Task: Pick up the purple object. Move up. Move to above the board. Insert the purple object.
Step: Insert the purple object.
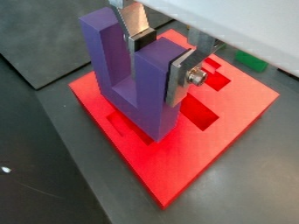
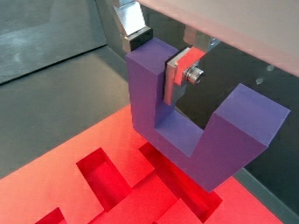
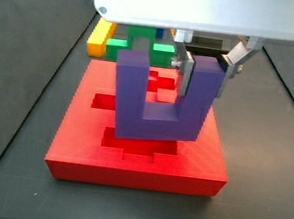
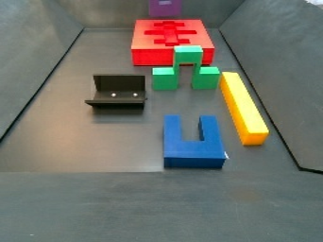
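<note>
Overhead, gripper [image 1: 160,54] clamped on purple object [image 1: 131,79], upright above board [image 1: 222,131] slots

Blue U-shaped block [image 4: 195,144] sits nearest, long yellow bar [image 4: 244,106] to its right, green notched block [image 4: 186,68] farther back, and the black fixture [image 4: 116,93] off to the left.

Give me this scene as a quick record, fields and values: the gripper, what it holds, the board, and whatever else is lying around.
gripper: shut on one arm of the purple object, above the board
purple object: upright, arms up, base low over the slots; contact cannot be told
board: red, flat on the floor
other pieces: green block, yellow bar, blue block, all off the board
fixture: beside the green block
</note>
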